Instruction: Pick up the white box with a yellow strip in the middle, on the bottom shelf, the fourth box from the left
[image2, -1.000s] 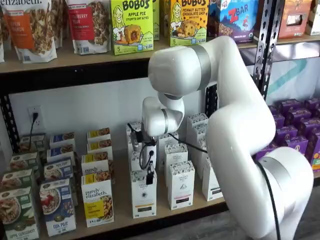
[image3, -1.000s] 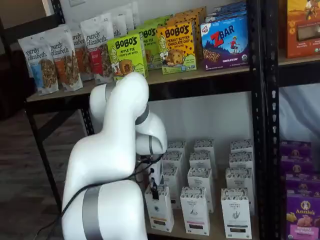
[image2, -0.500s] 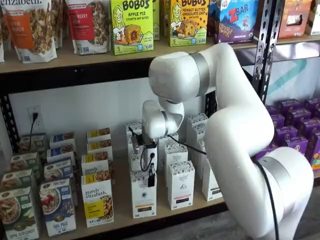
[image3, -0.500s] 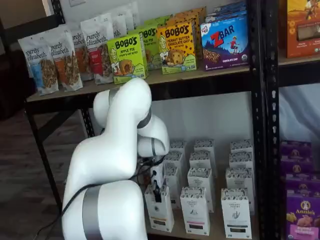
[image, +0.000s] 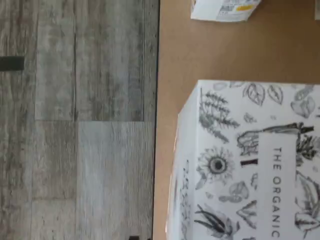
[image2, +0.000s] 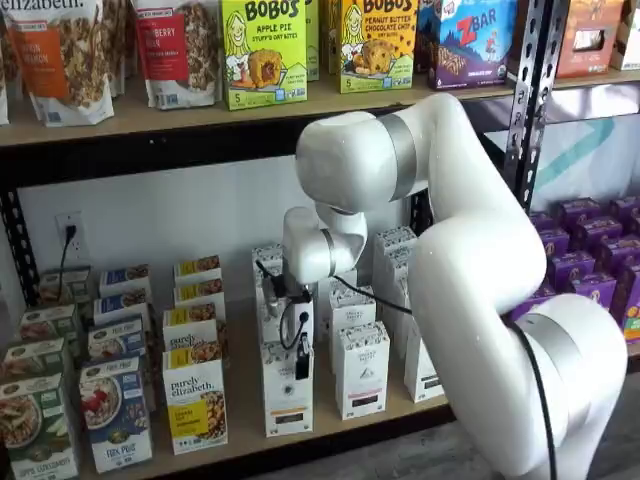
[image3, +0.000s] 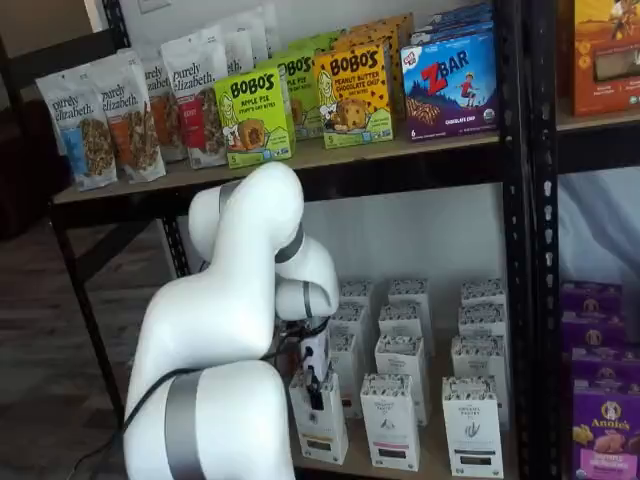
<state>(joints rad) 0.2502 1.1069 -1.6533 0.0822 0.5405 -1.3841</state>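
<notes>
In the wrist view we look down on a white carton (image: 250, 165), its smooth top printed with grey leaves and flowers and the words "THE ORGANIC". It stands on the pale board of the bottom shelf (image: 175, 60), whose dark front edge meets a grey wood-grain floor (image: 75, 125).

In a shelf view the hand (image2: 301, 362), a white body ending in slim black fingers, hangs right at the top of the white box (image2: 288, 390), a tall narrow carton with a yellowish strip low on its front. To the hand's side stands a like carton with a pink strip (image2: 361, 370). We cannot make out a gap between the fingers here; by its reading the hand stands fully released.

In a shelf view the hand (image3: 315, 382) again sits at the top of the same box (image3: 321, 420).
</notes>
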